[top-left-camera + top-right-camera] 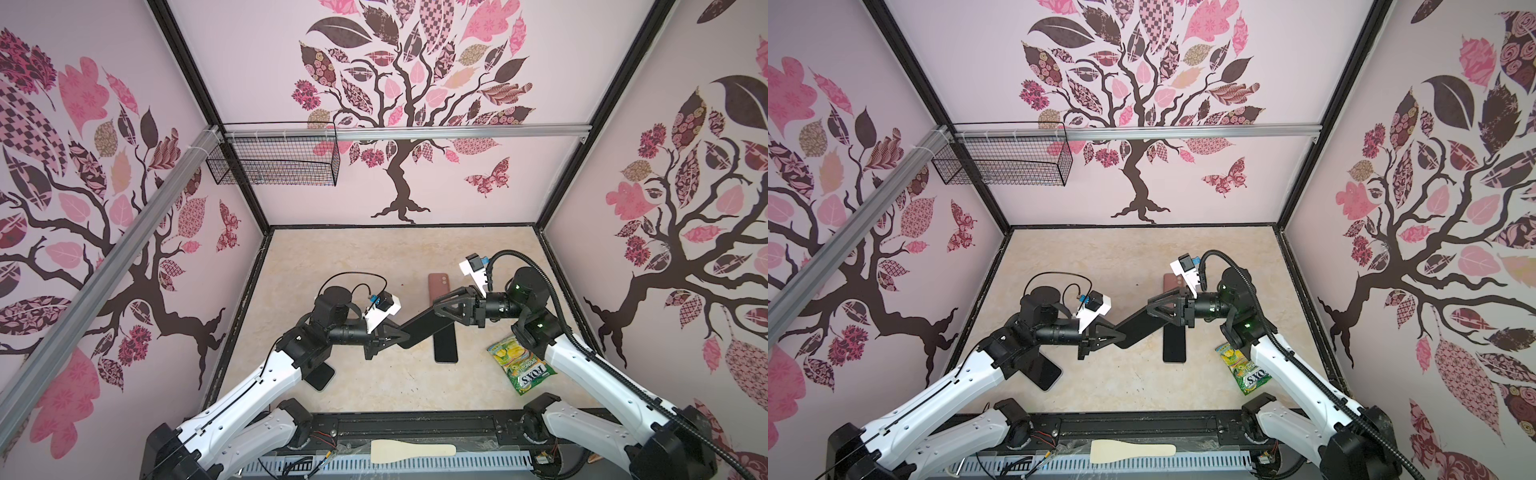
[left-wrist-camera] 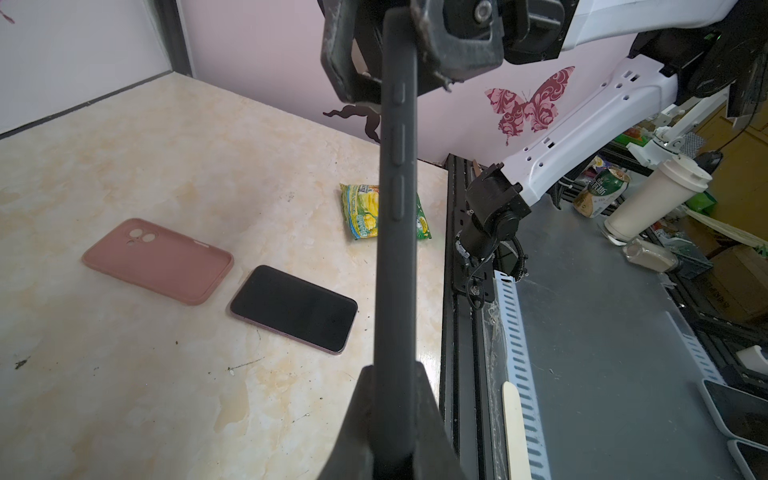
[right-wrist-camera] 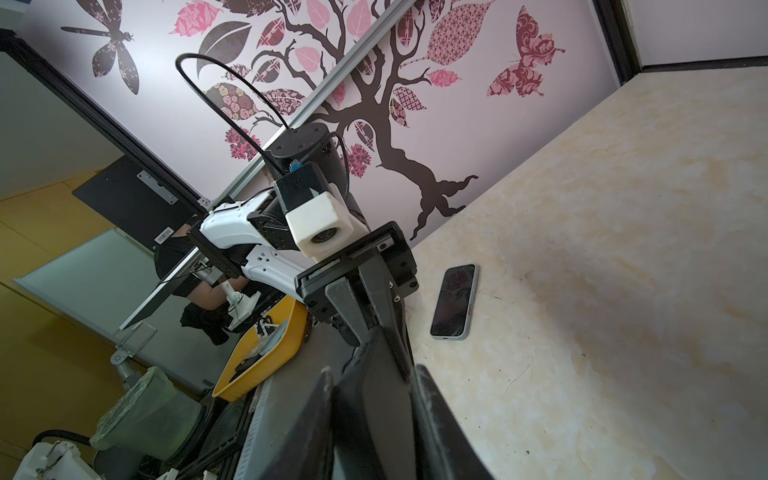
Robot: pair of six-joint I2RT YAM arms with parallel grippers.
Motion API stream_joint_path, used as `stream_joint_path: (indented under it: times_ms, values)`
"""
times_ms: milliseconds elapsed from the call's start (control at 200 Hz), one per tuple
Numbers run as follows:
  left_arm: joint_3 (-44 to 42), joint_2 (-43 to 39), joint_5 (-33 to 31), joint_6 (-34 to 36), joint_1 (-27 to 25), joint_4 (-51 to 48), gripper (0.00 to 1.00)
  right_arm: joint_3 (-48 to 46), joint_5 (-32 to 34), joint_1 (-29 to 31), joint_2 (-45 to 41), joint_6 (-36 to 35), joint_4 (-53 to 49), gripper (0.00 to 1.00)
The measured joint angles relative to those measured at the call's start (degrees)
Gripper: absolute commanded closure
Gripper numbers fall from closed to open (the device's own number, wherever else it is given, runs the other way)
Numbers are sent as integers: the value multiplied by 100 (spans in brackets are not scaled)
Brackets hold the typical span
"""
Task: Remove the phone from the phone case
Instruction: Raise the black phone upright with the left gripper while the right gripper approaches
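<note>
The fingers (image 2: 357,424) of the left gripper (image 1: 401,334) are closed tight on one short end of a black case (image 1: 424,328), pressing both of its flat faces. The fingers (image 3: 434,415) of the right gripper (image 1: 436,307) stand on either side of the opposite end, very near it. It is not clear whether they press the case or leave a thin gap.

In both top views the black case hangs in the air above the middle of the table (image 1: 374,257). It stretches slantwise between the two grippers, higher in the view at the right gripper's end. In the left wrist view it is seen edge on, with its moulded side buttons facing the camera. What it holds inside does not show.

On the table a pink case (image 2: 158,259) lies face down towards the back wall, its camera cut-out showing. Just beside it, and apart from it, lies a bare phone (image 2: 293,307) with its dark screen up. In a top view part of this phone sits under the raised black case. A green and yellow sweets packet (image 1: 519,365) lies near the right arm. Another phone (image 3: 453,301) lies screen up under the left arm. A wooden spatula (image 1: 411,451) rests on the rail at the front edge. A wire basket (image 1: 274,160) hangs on the back wall.
</note>
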Motion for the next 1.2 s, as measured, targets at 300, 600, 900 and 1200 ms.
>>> stream_joint_path:
  times_ms: [300, 600, 900, 1200]
  values:
    - [0, -11, -83, -57, 0, -39, 100, 0, 26, 15, 74, 367, 179, 74]
    - [61, -13, -192, 125, 0, -96, 100, -9, 37, 26, 81, 844, 415, 74]
    - [168, -11, -278, 378, 0, -229, 100, -74, 44, 28, 96, 1349, 820, 74]
    - [181, -9, -719, 881, -46, -354, 100, -74, 334, 39, 114, 1698, 673, 74]
